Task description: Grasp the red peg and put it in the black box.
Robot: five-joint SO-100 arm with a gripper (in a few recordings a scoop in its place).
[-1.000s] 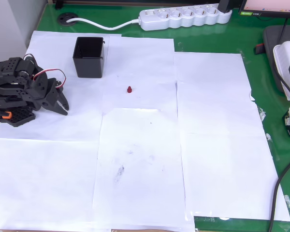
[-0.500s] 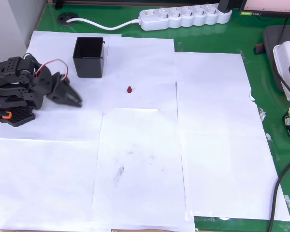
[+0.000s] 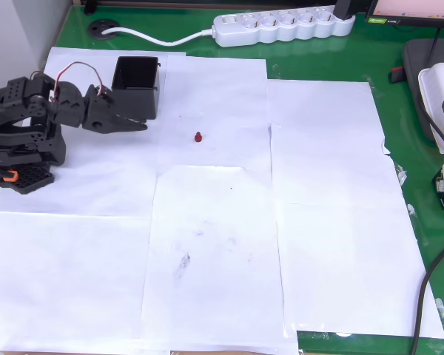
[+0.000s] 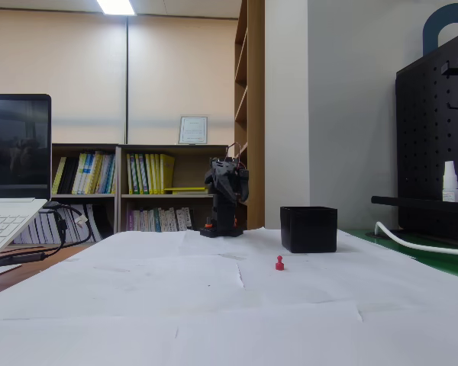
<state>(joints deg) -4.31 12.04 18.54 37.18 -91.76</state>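
The red peg [image 3: 197,137] stands upright on the white paper, small and alone; the fixed view shows the red peg [image 4: 279,264] in front of the black box [image 4: 309,229]. In the overhead view the black box [image 3: 136,87] sits open-topped at the upper left. My gripper [image 3: 142,126] reaches out from the black arm at the left, its fingers together and holding nothing. Its tip overlaps the box's lower edge in the picture, well left of the peg. In the fixed view my gripper [image 4: 230,183] is raised above the arm's base.
White paper sheets [image 3: 229,244] cover a green table [image 3: 399,66]. A white power strip [image 3: 281,26] and its cable lie along the far edge. Devices and a black cable [image 3: 429,288] sit at the right edge. An open laptop [image 4: 11,198] stands at the left in the fixed view.
The arm has lifted and swung upward in the overhead view, carrying the gripper from low beside its base up to the box's lower edge and rightward toward the peg.
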